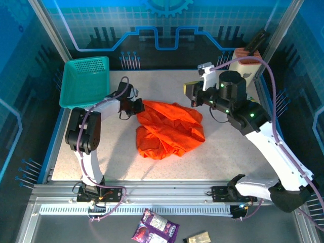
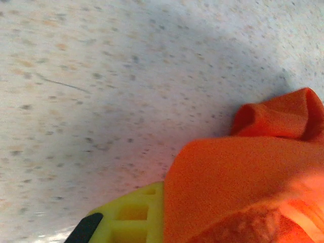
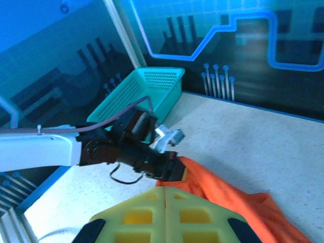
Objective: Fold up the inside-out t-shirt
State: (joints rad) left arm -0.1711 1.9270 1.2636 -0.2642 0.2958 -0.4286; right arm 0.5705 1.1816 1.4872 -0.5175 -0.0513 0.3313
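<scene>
The inside-out t-shirt [image 1: 169, 129] lies crumpled in a bright orange heap at the middle of the table. My left gripper [image 1: 137, 106] is at its upper left edge, shut on a fold of the cloth. In the left wrist view one yellow finger [image 2: 129, 217] shows beside the t-shirt [image 2: 238, 182], and the fabric hides the other finger. The right wrist view shows the left gripper [image 3: 174, 168] pinching the t-shirt [image 3: 228, 195]. My right gripper [image 1: 191, 93] hovers above the table beyond the shirt's upper right, its yellow fingers [image 3: 136, 215] pressed together with nothing between them.
A teal plastic basket [image 1: 85, 81] stands at the back left corner, also seen from the right wrist [image 3: 152, 91]. A tan holder [image 1: 248, 56] sits at the back right. Loose packets [image 1: 154, 226] lie below the front rail. Bare speckled table [image 1: 228, 152] surrounds the shirt.
</scene>
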